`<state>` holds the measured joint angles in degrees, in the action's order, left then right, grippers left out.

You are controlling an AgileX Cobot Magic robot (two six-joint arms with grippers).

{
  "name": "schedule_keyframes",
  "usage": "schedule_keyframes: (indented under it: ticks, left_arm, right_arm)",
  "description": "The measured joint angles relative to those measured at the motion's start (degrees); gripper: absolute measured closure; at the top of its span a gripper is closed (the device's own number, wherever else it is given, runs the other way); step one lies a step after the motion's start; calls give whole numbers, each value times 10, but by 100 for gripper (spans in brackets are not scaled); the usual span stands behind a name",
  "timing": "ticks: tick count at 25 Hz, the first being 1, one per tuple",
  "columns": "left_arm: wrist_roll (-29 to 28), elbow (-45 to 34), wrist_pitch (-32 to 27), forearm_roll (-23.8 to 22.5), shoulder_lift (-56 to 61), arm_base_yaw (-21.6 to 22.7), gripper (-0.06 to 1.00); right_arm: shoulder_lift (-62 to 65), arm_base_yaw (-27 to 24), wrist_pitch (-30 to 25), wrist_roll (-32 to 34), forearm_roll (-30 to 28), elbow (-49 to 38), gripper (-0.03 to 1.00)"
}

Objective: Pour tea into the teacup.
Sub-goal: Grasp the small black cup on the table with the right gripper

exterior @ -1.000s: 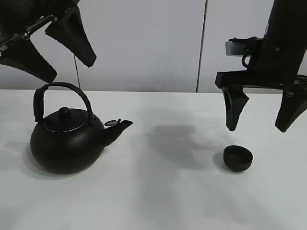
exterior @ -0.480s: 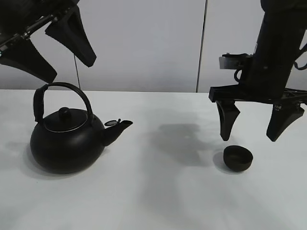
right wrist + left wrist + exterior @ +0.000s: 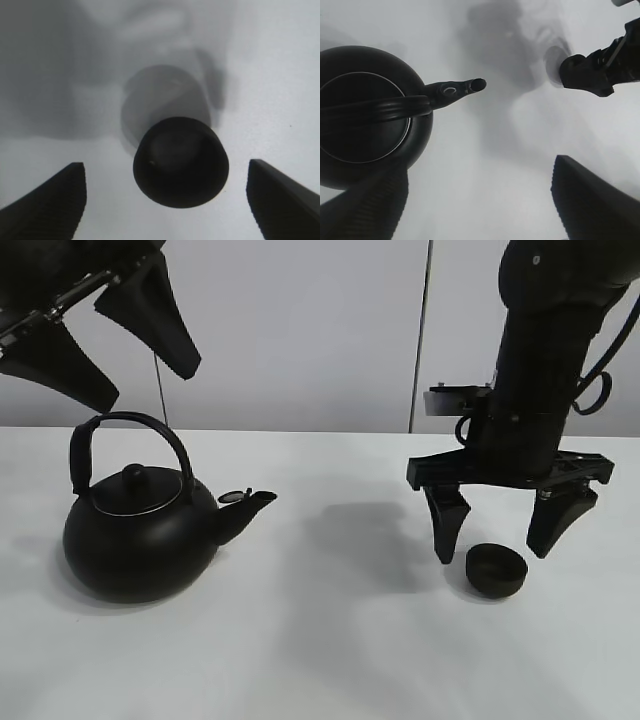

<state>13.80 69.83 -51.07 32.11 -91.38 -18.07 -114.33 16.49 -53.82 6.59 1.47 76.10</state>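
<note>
The small black teacup (image 3: pixel 496 571) sits on the white table at the right; it also shows in the right wrist view (image 3: pixel 180 161). My right gripper (image 3: pixel 496 538) is open, fingers pointing down just above the cup, one on each side of it. The big black kettle (image 3: pixel 140 530) with an arched handle stands at the left, spout pointing right; it shows from above in the left wrist view (image 3: pixel 367 115). My left gripper (image 3: pixel 105 340) is open, high above the kettle's handle, holding nothing.
The white table (image 3: pixel 320 660) runs across the view. A grey panelled wall (image 3: pixel 300 330) stands behind it. Nothing else lies between the kettle and the cup.
My right gripper has come down and shifted left, from well above the teacup to straddling it just over its rim. The left gripper, kettle and cup have not moved.
</note>
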Motion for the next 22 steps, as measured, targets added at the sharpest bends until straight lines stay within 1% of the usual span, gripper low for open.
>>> schedule_keyframes:
  ticks: [4,13,18,22]
  left_arm:
    - [0,0,1,0,0,0,37]
    - [0,0,1,0,0,0,37]
    - [0,0,1,0,0,0,37]
    - [0,0,1,0,0,0,37]
  right_arm:
    - [-5,10,7,11,-15,0,37]
    - [-5,11,14,24,-34,-11,38]
    - [-5,11,54,28,-28,-36,38]
    - [-5,11,71,28,-24,-38,38]
